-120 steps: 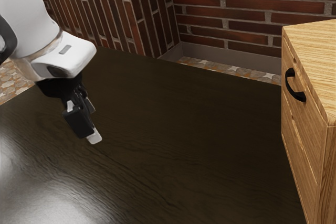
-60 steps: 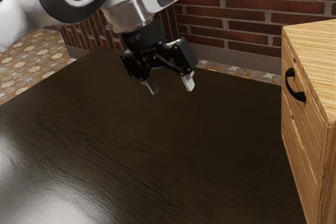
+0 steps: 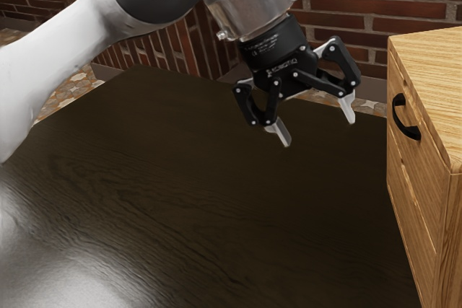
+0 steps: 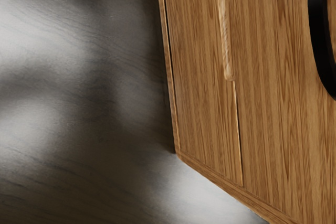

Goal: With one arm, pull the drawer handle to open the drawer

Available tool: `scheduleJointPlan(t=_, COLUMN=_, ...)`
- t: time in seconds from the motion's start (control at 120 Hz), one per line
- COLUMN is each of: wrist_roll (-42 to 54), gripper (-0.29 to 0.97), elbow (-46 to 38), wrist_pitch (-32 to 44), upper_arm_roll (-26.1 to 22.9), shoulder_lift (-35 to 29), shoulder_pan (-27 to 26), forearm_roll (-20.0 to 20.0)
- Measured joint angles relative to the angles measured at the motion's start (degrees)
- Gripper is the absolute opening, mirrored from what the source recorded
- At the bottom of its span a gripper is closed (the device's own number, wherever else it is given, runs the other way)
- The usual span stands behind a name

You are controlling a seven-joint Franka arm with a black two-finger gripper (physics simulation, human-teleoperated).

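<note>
A light wooden drawer cabinet [image 3: 426, 178] stands at the exterior view's right edge on the dark table [image 3: 180, 200]. A black curved handle [image 3: 404, 117] is fixed to its upper drawer front, and the drawer sits flush with the cabinet. My gripper [image 3: 315, 125] hangs open above the table, a short way to the left of the handle, touching nothing. In the wrist view the cabinet front [image 4: 210, 77] with its drawer seams lies ahead, and part of the black handle [image 4: 323, 40] shows at its edge.
A red brick wall [image 3: 346, 5] runs behind the table, with a patterned floor strip [image 3: 317, 93] at its foot. The cabinet's top [image 3: 433, 70] stands higher than my fingers.
My arm has swept from low at the exterior view's left, up and across to the right, close to the cabinet. The fingers stayed apart. The drawer has not moved.
</note>
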Motion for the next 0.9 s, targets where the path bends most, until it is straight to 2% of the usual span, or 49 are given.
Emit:
scheduleJointPlan(t=0.242, wrist_roll=-5.35, gripper=0.65, elbow=2.81, wrist_pitch=0.99, upper_arm_roll=0.01, shoulder_lift=2.75, shoulder_pan=-0.22, forearm_roll=0.26)
scheduleJointPlan(t=0.342, wrist_roll=-6.32, gripper=0.65, elbow=2.27, wrist_pitch=4.70, upper_arm_roll=0.35, shoulder_lift=2.75, shoulder_pan=-2.31, forearm_roll=1.54)
scheduleJointPlan(t=0.408, wrist_roll=-6.58, gripper=0.65, elbow=-1.61, wrist_pitch=8.70, upper_arm_roll=0.97, shoulder_lift=0.36, shoulder_pan=-3.25, forearm_roll=2.56)
scheduleJointPlan(t=0.483, wrist_roll=-6.84, gripper=0.65, elbow=-10.64, wrist_pitch=13.89, upper_arm_roll=1.47, shoulder_lift=-5.15, shoulder_pan=-3.70, forearm_roll=3.04)
scheduleJointPlan(t=0.55, wrist_roll=-7.04, gripper=0.65, elbow=-15.20, wrist_pitch=17.79, upper_arm_roll=1.59, shoulder_lift=-8.02, shoulder_pan=-3.85, forearm_roll=3.09)
scheduleJointPlan(t=0.633, wrist_roll=-7.21, gripper=0.65, elbow=-17.44, wrist_pitch=22.10, upper_arm_roll=1.52, shoulder_lift=-9.08, shoulder_pan=-3.83, forearm_roll=2.31)
scheduleJointPlan(t=0.708, wrist_roll=-6.97, gripper=0.65, elbow=-17.93, wrist_pitch=24.98, upper_arm_roll=1.40, shoulder_lift=-9.36, shoulder_pan=-3.72, forearm_roll=-0.08)
scheduleJointPlan(t=0.9, wrist_roll=-6.38, gripper=0.65, elbow=-23.44, wrist_pitch=28.98, upper_arm_roll=1.27, shoulder_lift=-11.15, shoulder_pan=-4.62, forearm_roll=-4.63)
